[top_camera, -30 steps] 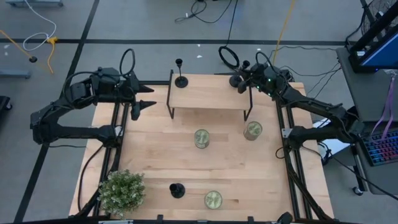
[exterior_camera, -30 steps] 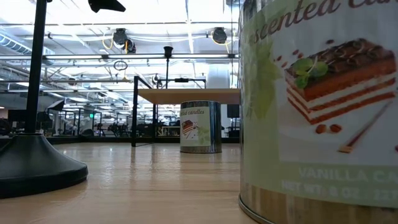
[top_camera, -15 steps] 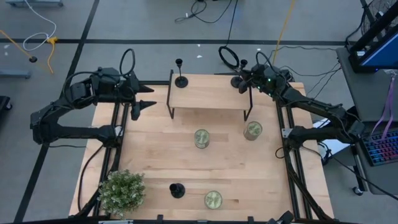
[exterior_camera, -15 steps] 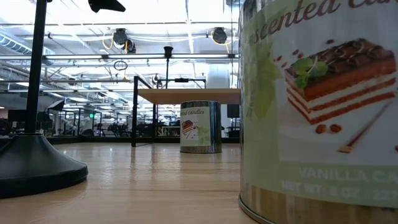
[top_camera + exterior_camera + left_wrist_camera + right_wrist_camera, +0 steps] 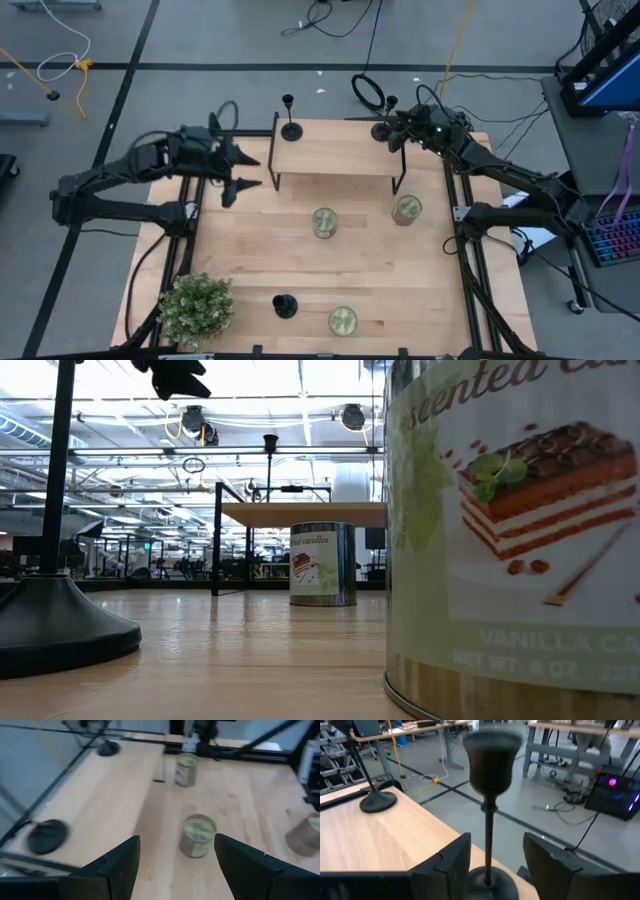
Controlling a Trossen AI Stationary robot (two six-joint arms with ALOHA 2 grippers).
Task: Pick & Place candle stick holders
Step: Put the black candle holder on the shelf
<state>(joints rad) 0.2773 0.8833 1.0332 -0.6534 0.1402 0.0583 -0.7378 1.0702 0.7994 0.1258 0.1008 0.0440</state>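
One candle stick holder [image 5: 381, 130] stands by its round base on the right far corner of the wooden shelf [image 5: 335, 150]. In the right wrist view its stem [image 5: 488, 840] rises between the fingers of my open right gripper [image 5: 492, 862], with a gap on each side. A second holder [image 5: 290, 130] stands on the shelf's left far corner. A third [image 5: 285, 305] rests on the table near the front edge. My left gripper [image 5: 252, 171] hovers open beside the shelf's left end, holding nothing.
Three candle tins stand on the table, two [image 5: 324, 222] [image 5: 407, 210] just in front of the shelf and one [image 5: 343, 321] at the front edge. A potted plant [image 5: 196, 307] fills the front left corner. Bare wood lies between the shelf and the tins.
My left gripper has swung toward the table's right edge, closer to the shelf's left end, staying open. My right gripper has drawn back a little toward the right edge; the holder stays upright on the shelf corner.
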